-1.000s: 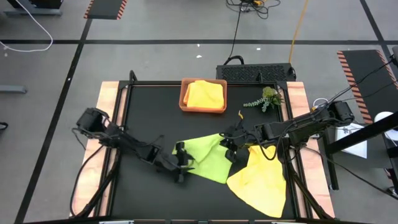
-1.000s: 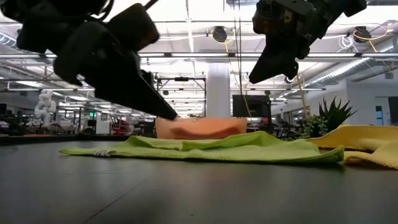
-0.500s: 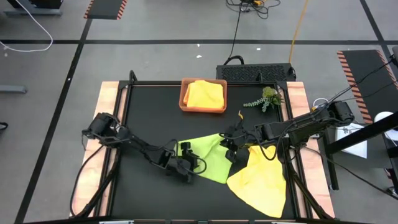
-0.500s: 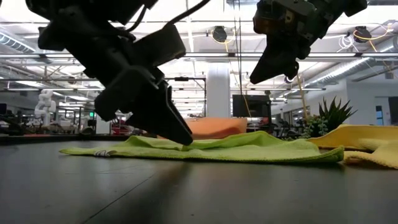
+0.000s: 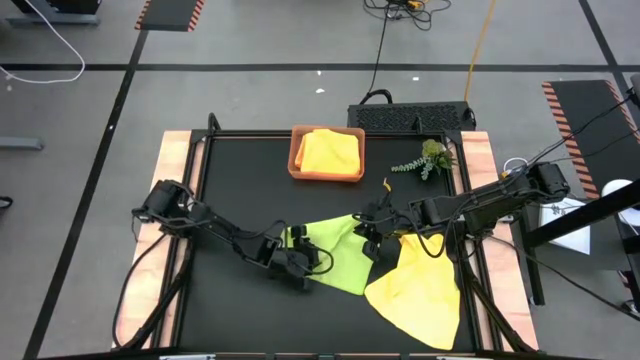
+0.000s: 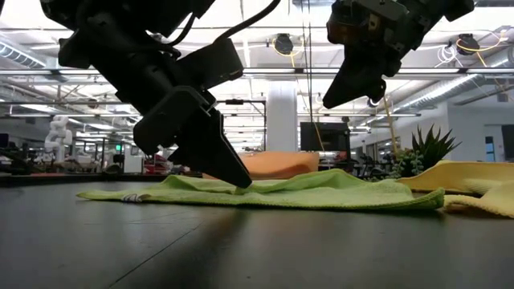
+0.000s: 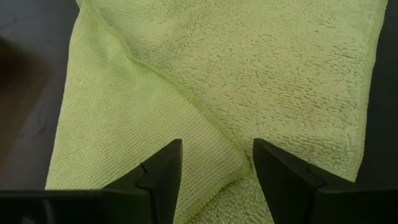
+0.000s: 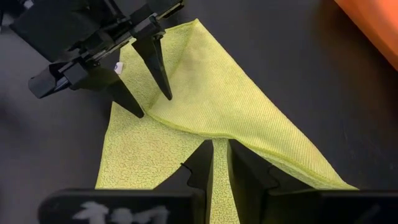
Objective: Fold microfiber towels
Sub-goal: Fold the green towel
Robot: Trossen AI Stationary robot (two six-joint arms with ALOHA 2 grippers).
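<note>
Left claw point(image 7: 214, 168) spread over lime towel point(image 7: 249, 81), tips seemingly touching.

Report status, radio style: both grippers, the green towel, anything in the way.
Left gripper open, tips on green towel. Right gripper nearly shut, above it. Yellow towel alongside.

Counter point(image 5: 240, 200): black top, pale wood strips showing along the left and right edges. Far edge, near centre: rectangular orange tray point(image 5: 327, 172) resting on the surface, a folded yellow towel point(image 5: 329, 150) inside it. To the tray's right, near the far right corner: small green plant sprig point(image 5: 426, 160). Near-centre area: lime green towel point(image 5: 338, 252) lying flat, one corner folded over itself. Just right of it, toward the near right corner: second yellow towel point(image 5: 418, 293), spread loosely, its edge meeting the green towel's. Left half of the black surface bare.
</note>
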